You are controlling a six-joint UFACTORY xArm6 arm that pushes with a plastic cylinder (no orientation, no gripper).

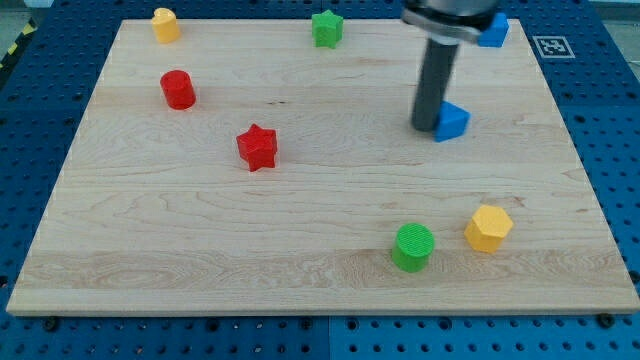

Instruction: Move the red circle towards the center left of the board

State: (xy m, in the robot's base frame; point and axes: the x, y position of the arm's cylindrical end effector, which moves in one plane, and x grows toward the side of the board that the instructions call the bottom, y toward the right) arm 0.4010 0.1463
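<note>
The red circle [178, 89] is a short red cylinder at the upper left of the wooden board [200, 230]. My tip [428, 126] is at the lower end of the dark rod at the upper right, far to the right of the red circle. It touches or nearly touches the left side of a blue block [453, 121]. A red star [257, 147] lies between the red circle and the tip, lower than the circle.
A yellow block [165, 24] sits at the top left corner, a green star [327, 28] at the top middle, a second blue block [493, 31] at the top right, partly behind the arm. A green circle [413, 246] and a yellow hexagon [488, 228] lie at the lower right.
</note>
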